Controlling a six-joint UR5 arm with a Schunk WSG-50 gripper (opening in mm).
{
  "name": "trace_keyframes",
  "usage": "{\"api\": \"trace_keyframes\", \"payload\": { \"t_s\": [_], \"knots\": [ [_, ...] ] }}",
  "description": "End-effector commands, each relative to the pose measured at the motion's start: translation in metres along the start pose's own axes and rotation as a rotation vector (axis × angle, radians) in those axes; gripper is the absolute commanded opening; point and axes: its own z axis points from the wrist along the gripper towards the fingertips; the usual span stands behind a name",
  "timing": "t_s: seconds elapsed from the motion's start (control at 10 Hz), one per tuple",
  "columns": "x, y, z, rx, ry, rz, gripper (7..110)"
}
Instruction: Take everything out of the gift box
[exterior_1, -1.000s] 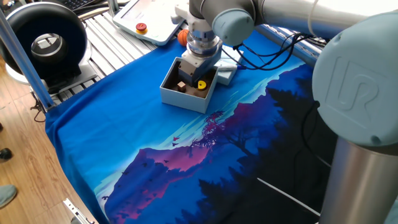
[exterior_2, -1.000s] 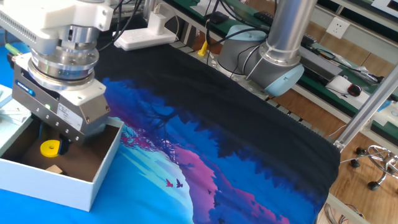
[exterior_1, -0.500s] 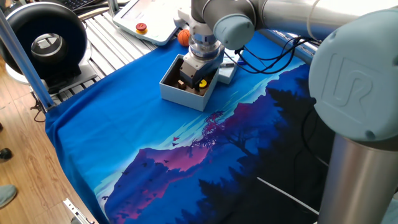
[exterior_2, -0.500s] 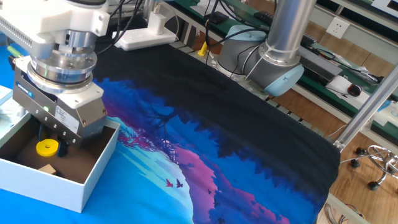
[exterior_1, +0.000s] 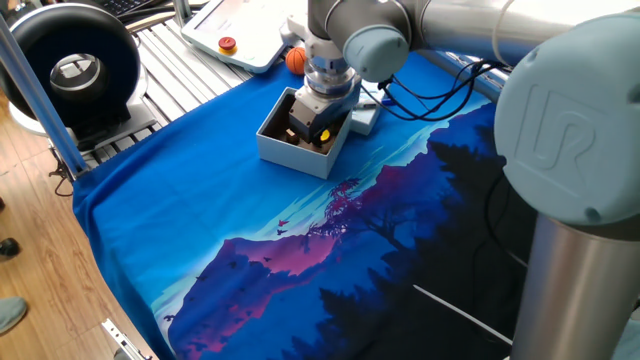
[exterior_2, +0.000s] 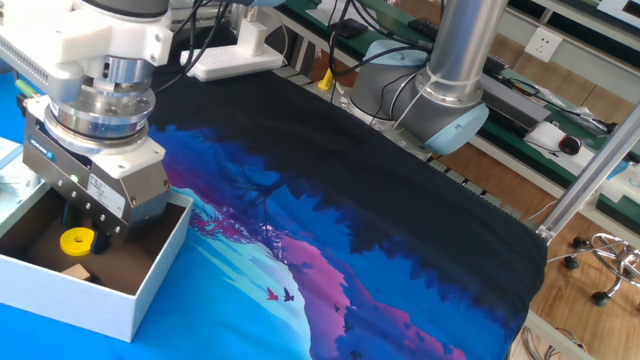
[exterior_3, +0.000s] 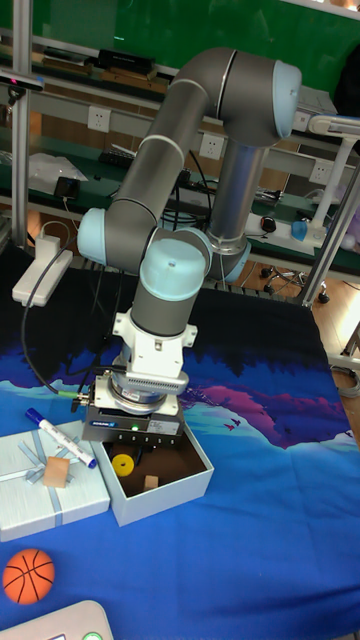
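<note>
The gift box (exterior_1: 281, 151) (exterior_2: 150, 285) (exterior_3: 172, 496) stands open on the blue cloth. My gripper (exterior_1: 308, 128) (exterior_2: 88, 226) (exterior_3: 135, 452) reaches down into it, its dark fingers apart just behind a yellow disc (exterior_2: 76, 241) (exterior_3: 123, 465) (exterior_1: 325, 133) on the brown floor. A small wooden cube (exterior_2: 72, 270) (exterior_3: 150, 484) lies in the box near the disc. Outside, another wooden cube (exterior_3: 57, 470) and a blue-and-white pen (exterior_3: 60, 437) rest on the flat lid (exterior_3: 55, 505) (exterior_1: 366, 120). An orange ball (exterior_3: 28, 575) (exterior_1: 294, 60) sits on the cloth beyond the lid.
A white power strip (exterior_3: 40, 270) (exterior_2: 235, 55) lies at the table's edge. A white pendant with a red button (exterior_1: 228, 43) sits near the ball. A black round device (exterior_1: 75, 70) stands off the table. Cables (exterior_1: 440, 85) trail over the cloth.
My gripper has sunk lower into the gift box, toward the yellow disc. The disc, cubes, pen and ball have stayed where they were.
</note>
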Motion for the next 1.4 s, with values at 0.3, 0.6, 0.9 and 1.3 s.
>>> {"api": "trace_keyframes", "payload": {
  "t_s": [0.3, 0.6, 0.9, 1.3],
  "knots": [
    [-0.002, 0.009, -0.01, -0.021, 0.002, 0.009, 44],
    [-0.004, -0.005, -0.015, 0.029, -0.01, 0.009, 44],
    [-0.002, -0.01, -0.009, 0.043, -0.01, 0.032, 44],
    [-0.003, 0.0, -0.002, 0.011, -0.009, 0.018, 44]
  ]
}}
